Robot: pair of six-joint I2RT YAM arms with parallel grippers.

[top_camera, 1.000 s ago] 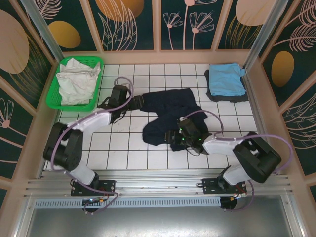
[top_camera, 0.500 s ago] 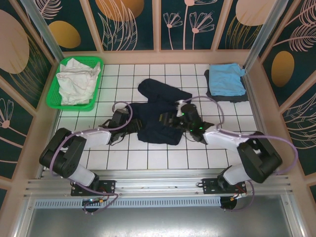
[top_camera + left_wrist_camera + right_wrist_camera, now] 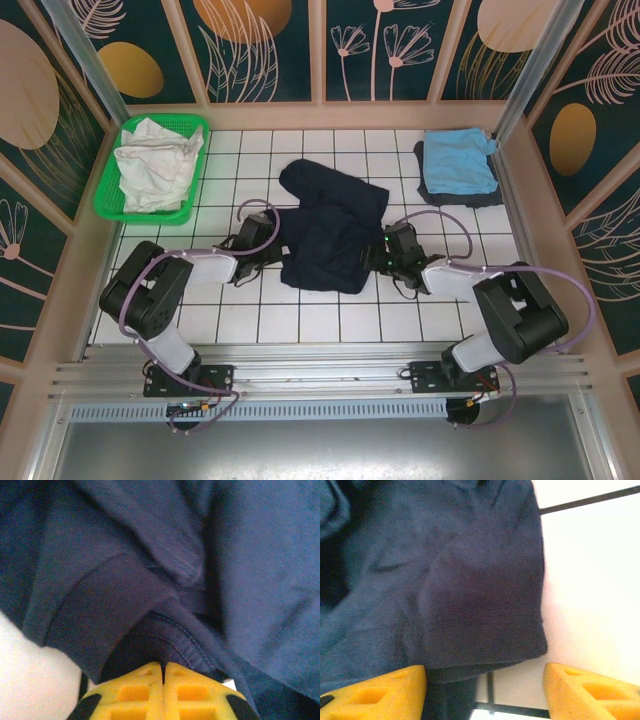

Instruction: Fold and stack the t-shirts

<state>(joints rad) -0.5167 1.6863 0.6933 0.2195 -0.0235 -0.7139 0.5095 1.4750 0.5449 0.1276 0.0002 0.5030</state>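
Observation:
The dark navy t-shirt (image 3: 330,235) lies bunched and partly folded in the middle of the tiled floor. My left gripper (image 3: 272,250) sits low at its left edge. In the left wrist view its yellow fingers (image 3: 145,690) are pressed together, pinching a hemmed fold of navy cloth (image 3: 165,630). My right gripper (image 3: 378,255) is at the shirt's right edge and is open. A corner of navy cloth (image 3: 470,605) lies between and just ahead of its fingertips (image 3: 380,690). The light blue t-shirt (image 3: 458,165) lies folded at the back right. The white t-shirt (image 3: 150,165) is crumpled in the basket.
The green mesh basket (image 3: 200,130) stands at the back left. A dark folded cloth (image 3: 470,200) shows under the light blue shirt. Dark teal walls border the tiled floor (image 3: 300,320), and both arm bases stand at its near edge.
The left gripper dropped to the navy shirt's left edge and shut on it. The right gripper moved to the right edge. A second ago the shirt lay farther right.

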